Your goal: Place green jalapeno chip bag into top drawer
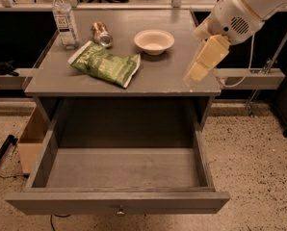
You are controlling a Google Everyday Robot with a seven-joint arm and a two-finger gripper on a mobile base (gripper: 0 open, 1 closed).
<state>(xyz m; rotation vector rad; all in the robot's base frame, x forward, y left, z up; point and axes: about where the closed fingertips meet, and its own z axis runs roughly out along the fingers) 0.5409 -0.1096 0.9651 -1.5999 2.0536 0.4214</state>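
The green jalapeno chip bag (105, 63) lies flat on the grey table top (163, 78), left of centre. The top drawer (119, 202) is pulled fully open below the table, with a small round knob on its front panel, and holds nothing. My gripper (195, 76) hangs from the white arm over the table's right front part, well to the right of the bag and apart from it. It holds nothing.
A clear water bottle (64, 19) stands at the table's back left. A crushed metal can (101, 33) lies beside it. A white bowl (154, 41) sits at the back centre. A cardboard box (33, 138) stands on the floor to the left of the drawer.
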